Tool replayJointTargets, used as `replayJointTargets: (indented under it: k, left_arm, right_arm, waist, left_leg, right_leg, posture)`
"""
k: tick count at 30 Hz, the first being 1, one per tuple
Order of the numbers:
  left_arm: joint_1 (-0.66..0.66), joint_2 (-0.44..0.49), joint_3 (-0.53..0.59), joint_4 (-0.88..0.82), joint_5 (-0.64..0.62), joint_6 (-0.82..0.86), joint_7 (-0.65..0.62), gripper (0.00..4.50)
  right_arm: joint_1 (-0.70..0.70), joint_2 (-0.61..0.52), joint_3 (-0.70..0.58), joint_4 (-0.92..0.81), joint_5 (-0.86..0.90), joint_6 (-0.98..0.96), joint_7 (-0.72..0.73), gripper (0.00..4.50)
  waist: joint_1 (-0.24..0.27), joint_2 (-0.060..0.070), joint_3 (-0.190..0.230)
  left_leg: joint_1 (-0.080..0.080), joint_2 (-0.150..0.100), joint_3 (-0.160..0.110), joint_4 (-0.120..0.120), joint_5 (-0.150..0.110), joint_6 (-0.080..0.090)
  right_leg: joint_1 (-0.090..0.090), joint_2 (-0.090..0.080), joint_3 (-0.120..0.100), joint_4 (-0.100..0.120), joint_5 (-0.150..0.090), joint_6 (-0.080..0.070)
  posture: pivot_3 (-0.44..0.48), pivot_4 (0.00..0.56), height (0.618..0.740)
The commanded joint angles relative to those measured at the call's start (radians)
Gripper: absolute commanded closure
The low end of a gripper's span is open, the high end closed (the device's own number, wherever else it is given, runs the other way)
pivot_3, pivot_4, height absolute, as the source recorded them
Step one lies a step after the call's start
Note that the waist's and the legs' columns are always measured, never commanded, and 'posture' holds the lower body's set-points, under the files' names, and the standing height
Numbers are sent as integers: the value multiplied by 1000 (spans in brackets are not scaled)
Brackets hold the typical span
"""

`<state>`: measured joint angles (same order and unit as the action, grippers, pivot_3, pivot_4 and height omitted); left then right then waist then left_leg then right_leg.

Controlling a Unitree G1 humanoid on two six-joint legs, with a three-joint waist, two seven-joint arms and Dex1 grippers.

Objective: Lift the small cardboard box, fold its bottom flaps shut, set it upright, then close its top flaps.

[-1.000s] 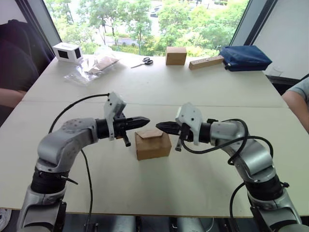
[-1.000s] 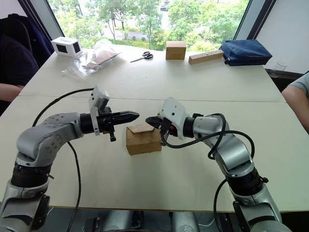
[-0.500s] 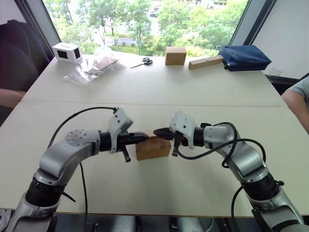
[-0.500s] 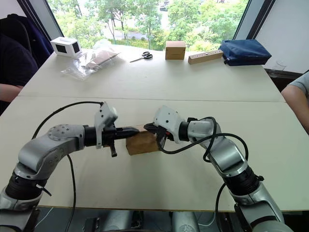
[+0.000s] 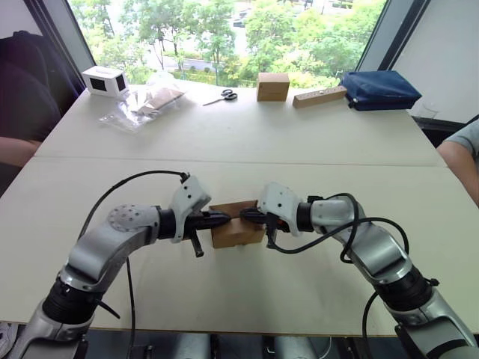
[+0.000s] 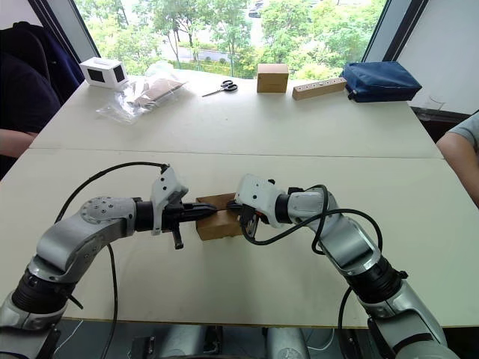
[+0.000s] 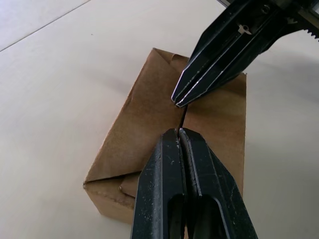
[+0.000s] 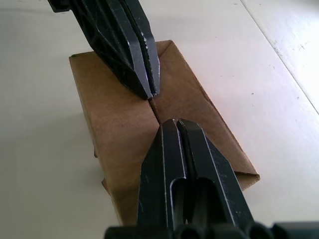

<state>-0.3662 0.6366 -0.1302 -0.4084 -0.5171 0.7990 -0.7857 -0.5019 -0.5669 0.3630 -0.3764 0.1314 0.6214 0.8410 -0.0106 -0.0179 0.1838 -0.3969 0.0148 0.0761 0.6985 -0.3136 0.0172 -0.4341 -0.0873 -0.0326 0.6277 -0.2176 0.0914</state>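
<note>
The small cardboard box [image 5: 236, 228] sits upright on the near table between my arms, plain brown, its top flaps lying flat with a seam across the middle. My left gripper [image 5: 224, 218] is shut, its tips resting on the top near the seam [image 7: 182, 117]. My right gripper [image 5: 244, 215] is also shut and comes in from the opposite side, its tips nearly meeting the left ones over the box top [image 8: 119, 124]. Neither holds anything.
At the far edge stand a squarer brown box [image 5: 272, 86], a long tan bar [image 5: 319, 96], scissors [image 5: 222, 96], a blue bag [image 5: 379, 89], a plastic bag [image 5: 146, 103] and a white device [image 5: 104, 80]. People sit at the left [image 5: 22, 97] and right [image 5: 460, 153] table edges.
Both grippers have come down from above the box's middle until their shut tips meet on its top. The raised top flap now lies flat.
</note>
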Motion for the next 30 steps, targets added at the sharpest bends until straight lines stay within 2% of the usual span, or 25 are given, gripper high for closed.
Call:
replayJointTargets:
  k: [1, 3, 5, 8, 9, 14, 16, 19, 25, 30]
  left_arm:
    - [-11, -59, 125, -21, -86, 13, 55, 4450]
    - [-8, -111, 220, -45, -152, 2, 104, 4450]
    - [-4, -125, 268, -66, -198, 12, 116, 4450]
    - [-10, -104, 381, -78, -378, 179, 182, 4450]
    - [7, -80, 406, -78, -404, 205, 182, 4450]
    - [203, 51, 463, -108, -361, 191, 142, 4450]
    - [337, 133, 442, -143, -283, 121, 71, 4450]
    - [489, 205, 455, -168, -277, 89, -25, 4450]
    - [600, 206, 499, -157, -277, 37, -74, 4450]
    - [608, 182, 514, -112, -313, 48, -63, 4450]
  right_arm:
    - [6, 25, -66, -3, 40, -30, -11, 4500]
    - [13, 45, -119, -17, 79, -53, -17, 4500]
    - [20, 59, -151, -29, 103, -61, -24, 4500]
    - [60, 92, -286, -103, 237, 11, -55, 4500]
    - [81, 98, -334, -131, 282, 41, -68, 4500]
    - [251, 32, -494, -249, 427, 174, -89, 4500]
    - [350, -15, -549, -287, 476, 216, -75, 4500]
    - [479, -104, -602, -329, 552, 280, -30, 4500]
    - [625, -209, -673, -324, 602, 296, 6, 4500]
    - [695, -258, -648, -295, 546, 236, 21, 4500]
  waist:
    - [0, 0, 0]
    - [0, 0, 0]
    - [0, 0, 0]
    - [-1, 0, 0]
    - [0, 0, 0]
    - [-1, 0, 0]
    - [-1, 0, 0]
    - [1, 1, 0]
    - [2, 1, 0]
    - [2, 1, 0]
  left_leg:
    - [0, 0, 0, 0, 0, 0]
    - [0, 0, 0, 0, 0, 0]
    - [0, 0, 0, 0, 0, 0]
    - [0, 0, 0, 0, 0, 0]
    - [0, 1, -1, 0, 0, 0]
    - [1, 1, 0, -1, 0, 0]
    - [2, 1, 0, -1, -1, 0]
    - [3, 0, 1, -3, -1, 0]
    - [4, 1, 1, -5, -1, 0]
    - [4, 1, 1, -8, -1, 0]
  right_leg:
    - [0, 0, 0, 0, 0, 0]
    - [0, 0, 0, 0, 0, 0]
    - [0, 0, 0, 0, 0, 0]
    - [0, 0, 0, 0, 0, 0]
    - [0, 0, 0, 0, 0, 0]
    - [1, -1, 0, -1, 0, 0]
    - [2, -1, 0, -2, -1, -3]
    - [3, -2, 0, -3, -2, -4]
    - [4, -4, -1, -10, -3, -7]
    - [3, -2, -1, -12, -3, -7]
  posture:
    - [0, 150, 740]
    - [0, 150, 740]
    - [0, 150, 740]
    - [0, 150, 740]
    - [0, 150, 740]
    - [0, 150, 740]
    - [0, 150, 740]
    - [0, 150, 740]
    - [0, 150, 740]
    - [0, 150, 740]
